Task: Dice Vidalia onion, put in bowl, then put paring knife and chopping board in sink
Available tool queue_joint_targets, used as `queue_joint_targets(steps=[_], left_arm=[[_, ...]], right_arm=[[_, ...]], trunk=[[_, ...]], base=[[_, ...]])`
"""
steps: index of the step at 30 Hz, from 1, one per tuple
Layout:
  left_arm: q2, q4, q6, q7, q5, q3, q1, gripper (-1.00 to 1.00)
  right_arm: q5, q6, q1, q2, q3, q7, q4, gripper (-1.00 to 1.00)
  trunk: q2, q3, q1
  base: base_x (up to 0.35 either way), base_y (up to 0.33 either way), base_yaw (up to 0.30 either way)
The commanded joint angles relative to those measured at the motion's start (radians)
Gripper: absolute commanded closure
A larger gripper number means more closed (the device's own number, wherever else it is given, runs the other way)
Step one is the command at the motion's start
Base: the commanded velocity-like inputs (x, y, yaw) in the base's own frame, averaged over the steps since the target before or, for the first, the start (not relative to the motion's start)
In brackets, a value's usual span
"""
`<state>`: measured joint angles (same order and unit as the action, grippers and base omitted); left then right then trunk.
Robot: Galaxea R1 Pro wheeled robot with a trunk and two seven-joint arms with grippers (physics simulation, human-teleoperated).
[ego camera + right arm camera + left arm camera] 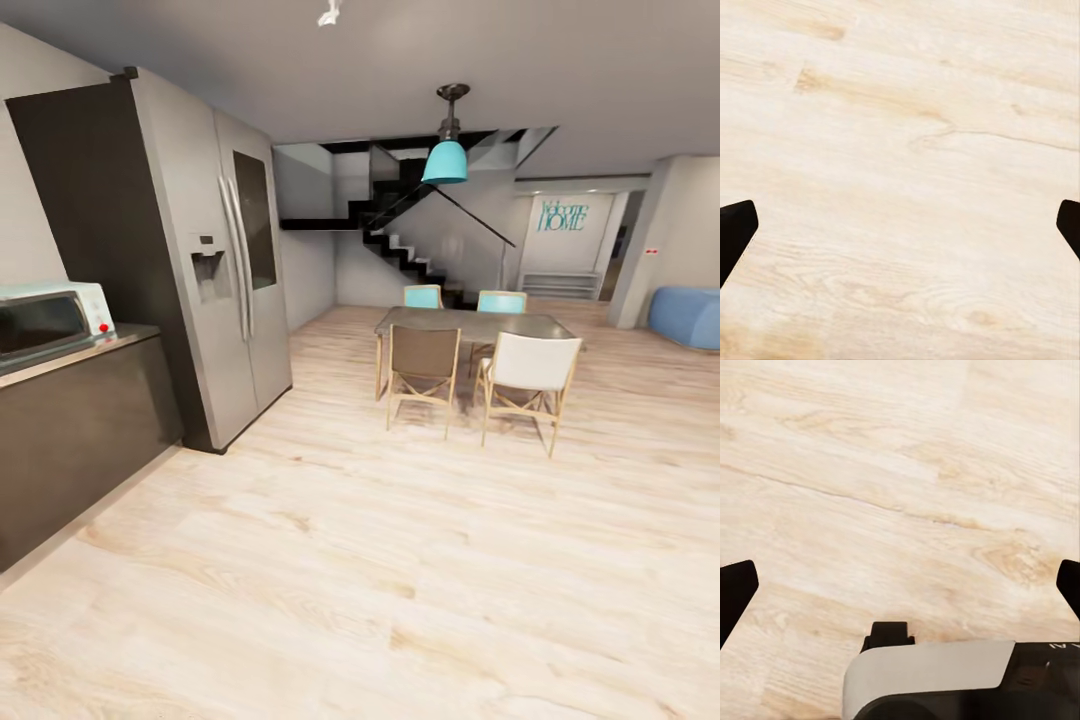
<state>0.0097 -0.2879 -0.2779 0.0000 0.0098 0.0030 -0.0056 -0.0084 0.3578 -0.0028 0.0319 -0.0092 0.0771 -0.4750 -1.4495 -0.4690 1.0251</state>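
I am out on the open floor, facing a dining area. The Vidalia onion, sink, chopping board, paring knife and bowl are out of view. At the left, a stretch of grey countertop (85, 352) tops a dark cabinet. My left gripper (900, 592) is open above the pale wood floor, its dark fingertips (735, 594) spread wide with nothing between them. My right gripper (900, 229) is open as well over bare floorboards, with its fingertips (735, 232) far apart.
A mint-coloured microwave (48, 320) sits on the countertop, beside a tall steel fridge (215, 270). Ahead stands a dining table (470, 325) with several chairs (525, 380); stairs (400, 245) rise behind. Part of my grey body (937, 679) shows below the left gripper.
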Motion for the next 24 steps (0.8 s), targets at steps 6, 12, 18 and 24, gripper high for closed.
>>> queue_joint_targets(steps=[6,12,18,24], left_arm=[[0.001,0.001,-0.003,0.0,0.001,0.0,-0.001,-1.0],[-0.001,0.013,-0.008,0.0,0.0,-0.001,-0.001,-1.0],[-0.002,0.016,-0.007,0.0,-0.001,-0.001,-0.001,-1.0],[-0.002,0.016,-0.007,0.0,-0.001,0.0,-0.001,-1.0]], right_arm=[[0.0,0.004,0.0,-0.002,0.0,0.003,0.003,-1.0],[0.0,0.004,0.0,-0.003,0.0,0.003,0.004,-1.0],[0.001,0.004,0.0,-0.003,0.0,0.003,0.014,-1.0],[0.001,0.004,0.0,-0.003,0.001,0.003,0.018,-1.0]], trunk=[[-0.001,-0.001,0.0],[-0.001,-0.001,0.0],[-0.001,-0.001,0.0],[-0.001,-0.001,0.0]], base=[[0.0,0.0,0.276],[0.0,0.0,0.28],[0.0,-0.022,0.28],[0.0,-0.222,0.28]])
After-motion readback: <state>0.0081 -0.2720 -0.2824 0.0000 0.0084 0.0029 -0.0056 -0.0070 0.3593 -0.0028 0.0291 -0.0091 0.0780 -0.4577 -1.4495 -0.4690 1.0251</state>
